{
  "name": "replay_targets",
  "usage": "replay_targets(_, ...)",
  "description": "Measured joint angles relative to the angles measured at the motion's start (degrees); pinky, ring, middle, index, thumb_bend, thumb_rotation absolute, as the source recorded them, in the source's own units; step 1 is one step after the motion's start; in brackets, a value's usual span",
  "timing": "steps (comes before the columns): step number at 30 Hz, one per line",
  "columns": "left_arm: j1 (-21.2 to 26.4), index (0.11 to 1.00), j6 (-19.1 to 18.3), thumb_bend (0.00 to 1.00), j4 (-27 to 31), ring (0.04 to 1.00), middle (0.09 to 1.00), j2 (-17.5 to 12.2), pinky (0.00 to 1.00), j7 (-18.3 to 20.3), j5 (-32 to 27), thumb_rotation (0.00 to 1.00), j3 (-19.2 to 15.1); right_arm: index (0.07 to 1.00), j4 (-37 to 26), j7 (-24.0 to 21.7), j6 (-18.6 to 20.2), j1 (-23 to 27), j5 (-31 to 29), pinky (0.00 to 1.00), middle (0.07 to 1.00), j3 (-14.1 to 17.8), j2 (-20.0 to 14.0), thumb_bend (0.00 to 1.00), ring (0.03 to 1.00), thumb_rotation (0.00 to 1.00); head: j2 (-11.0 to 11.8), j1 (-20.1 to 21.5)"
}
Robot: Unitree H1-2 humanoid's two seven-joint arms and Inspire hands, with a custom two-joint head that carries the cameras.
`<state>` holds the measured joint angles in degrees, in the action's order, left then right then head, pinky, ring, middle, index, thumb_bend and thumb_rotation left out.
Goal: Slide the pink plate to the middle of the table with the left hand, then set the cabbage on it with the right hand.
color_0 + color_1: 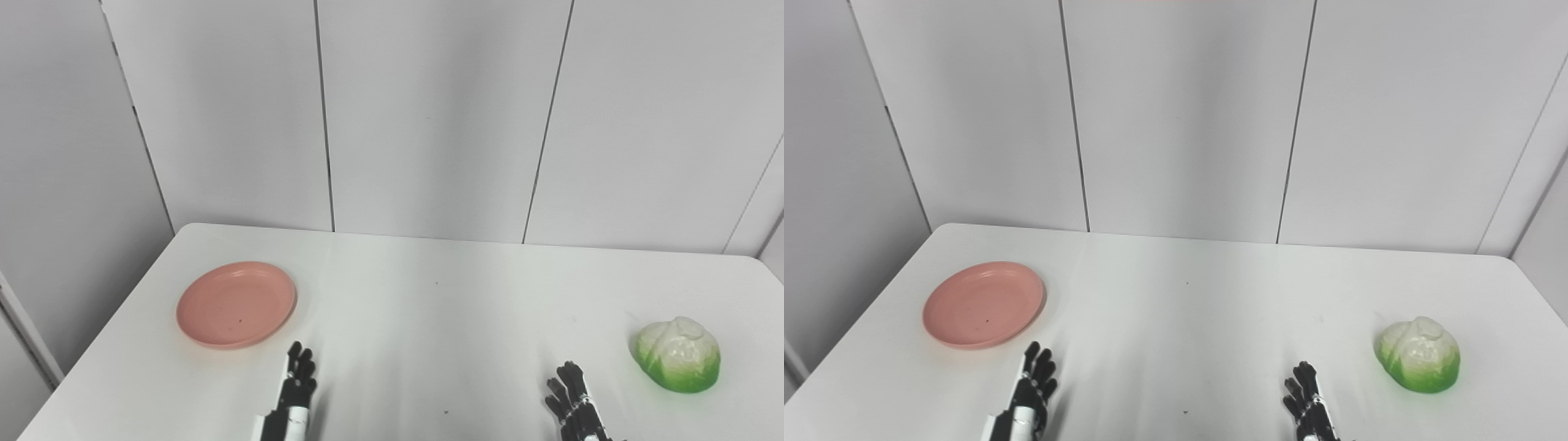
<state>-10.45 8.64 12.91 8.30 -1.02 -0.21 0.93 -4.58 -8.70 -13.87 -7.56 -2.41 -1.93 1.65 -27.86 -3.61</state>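
A pink plate [236,304] lies empty on the left part of the white table [429,294]. A green and white cabbage [677,354] sits at the right side of the table. My left hand [295,392] is low at the front edge, just right of and in front of the plate, fingers stretched forward, holding nothing. My right hand [576,404] is at the front edge, left of the cabbage, fingers spread a little, empty. Neither hand touches its object. The same scene shows in the right eye view, with the plate [983,304] and cabbage [1418,354].
Grey wall panels [429,116] stand right behind the table's far edge. The table's left edge runs diagonally close to the plate. A few small dark specks mark the tabletop.
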Motion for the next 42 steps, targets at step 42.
replay_targets(42, 41.8, 0.879, -0.7, 1.00, -36.3, 0.891, 0.896, -30.2, 0.84, 3.3, -10.1, 0.87, -18.5, 0.959, -2.1, 0.5, 3.7, -0.5, -1.7, 0.90, 0.941, -1.8, -0.1, 0.85, 0.923, 1.00, -3.8, -1.3)
